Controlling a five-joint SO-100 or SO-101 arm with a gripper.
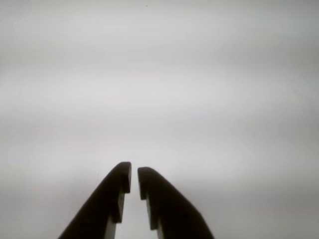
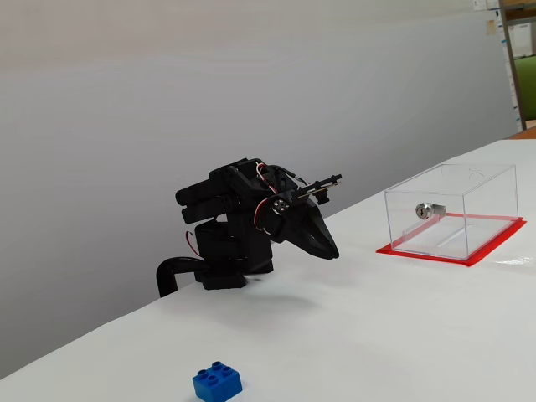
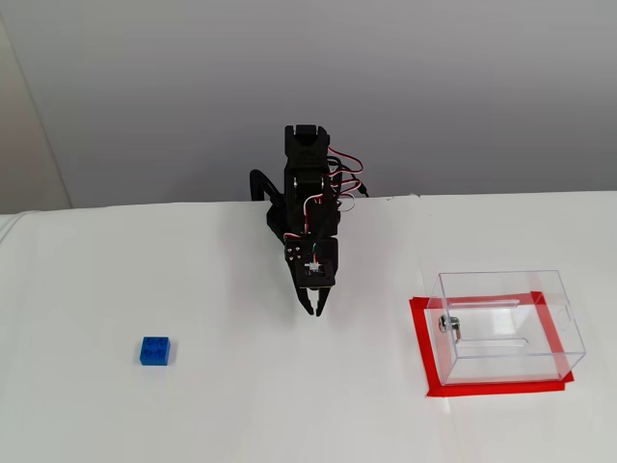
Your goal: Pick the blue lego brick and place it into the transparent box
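The blue lego brick (image 2: 217, 383) sits on the white table at the front left; it also shows at the left in a fixed view (image 3: 154, 351). The transparent box (image 2: 450, 209) with a silver lock stands on its red base at the right, and it shows at the lower right in a fixed view (image 3: 506, 325). My gripper (image 3: 314, 311) hangs folded near the arm's base, tips just above the table, between brick and box and far from both. Its jaws are nearly closed and empty in the wrist view (image 1: 134, 178). The wrist view shows only bare white table.
The black arm base (image 2: 226, 251) stands at the table's back edge by the grey wall. Red tape (image 3: 421, 347) frames the box's footprint.
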